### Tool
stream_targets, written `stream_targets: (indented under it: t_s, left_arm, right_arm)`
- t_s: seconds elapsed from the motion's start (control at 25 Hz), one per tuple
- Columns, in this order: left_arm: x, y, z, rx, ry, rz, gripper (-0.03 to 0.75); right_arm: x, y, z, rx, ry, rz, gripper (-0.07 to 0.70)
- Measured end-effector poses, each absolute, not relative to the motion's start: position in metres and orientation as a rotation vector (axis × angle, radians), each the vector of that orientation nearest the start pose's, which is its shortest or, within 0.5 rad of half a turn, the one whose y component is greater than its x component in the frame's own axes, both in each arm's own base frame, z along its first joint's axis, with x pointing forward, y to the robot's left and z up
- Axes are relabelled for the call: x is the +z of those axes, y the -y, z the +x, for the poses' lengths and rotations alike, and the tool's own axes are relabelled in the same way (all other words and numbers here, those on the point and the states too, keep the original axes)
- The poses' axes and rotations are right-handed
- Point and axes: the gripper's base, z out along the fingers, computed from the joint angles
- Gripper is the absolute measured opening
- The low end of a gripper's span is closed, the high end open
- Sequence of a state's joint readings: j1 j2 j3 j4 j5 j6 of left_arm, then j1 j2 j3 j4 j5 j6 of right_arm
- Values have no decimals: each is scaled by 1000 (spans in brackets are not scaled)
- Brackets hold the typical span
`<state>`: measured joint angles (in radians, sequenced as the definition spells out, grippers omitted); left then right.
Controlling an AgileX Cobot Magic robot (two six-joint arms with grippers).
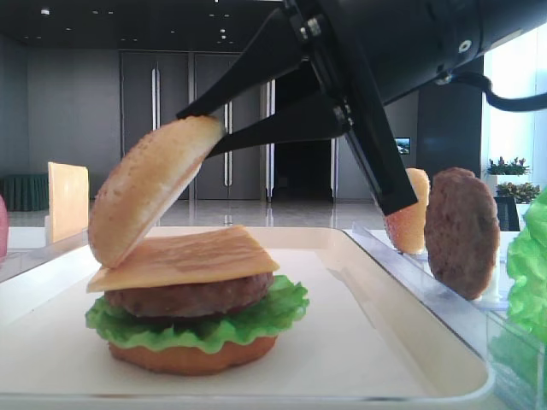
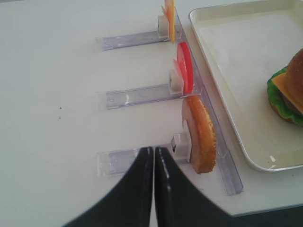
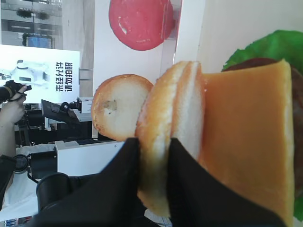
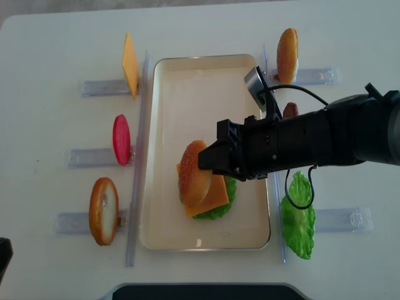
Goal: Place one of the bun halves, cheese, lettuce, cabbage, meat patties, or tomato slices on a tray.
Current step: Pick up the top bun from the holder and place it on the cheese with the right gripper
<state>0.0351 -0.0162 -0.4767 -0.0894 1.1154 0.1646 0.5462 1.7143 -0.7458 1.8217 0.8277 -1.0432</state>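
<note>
My right gripper [image 1: 198, 132] [image 3: 154, 142] [image 4: 203, 164] is shut on a golden bun half [image 1: 145, 192] [image 3: 165, 123] [image 4: 192, 172]. The bun half is tilted steeply, and its lower edge rests on the cheese [image 1: 192, 256] [image 3: 251, 137] [image 4: 215, 194]. That cheese tops a stack of meat patty [image 1: 188, 299], lettuce [image 1: 205, 329] [image 4: 215, 212] and flat bottom bun [image 1: 192, 354] on the white tray [image 1: 367, 342] [image 4: 187, 81] [image 2: 227, 47]. My left gripper [image 2: 154, 149] is shut and empty, well above the table left of the tray.
Clear racks flank the tray. On the left they hold a cheese slice [image 4: 129, 64], a tomato slice [image 4: 121, 139] [image 2: 184, 66] and a bun [image 4: 104, 210] [image 2: 201, 135]. On the right stand another bun [image 4: 287, 54], a patty [image 1: 461, 231] and a lettuce leaf [image 4: 299, 219].
</note>
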Motion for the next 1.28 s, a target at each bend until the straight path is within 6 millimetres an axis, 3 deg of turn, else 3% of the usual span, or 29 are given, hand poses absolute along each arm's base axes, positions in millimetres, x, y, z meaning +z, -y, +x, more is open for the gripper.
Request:
stream_targets:
  t_s: [0.68,0.8,1.04,1.28]
  left_arm:
    - [267,8,-7,12,-2098,143,-1]
    - [267,8,-7,12,-2098,143,-1]
    - [267,8,-7,12,-2098,143,-1]
    - [267,8,-7,12,-2098,143,-1]
  right_arm:
    - [181,-215,228,1593,-2474,-138,133]
    - [181,-215,228,1589,-2477,-149,206]
    - [179,-215,227,1572,-2493,-186,473]
    - [180,-216,228,1557,-2493,-229,540]
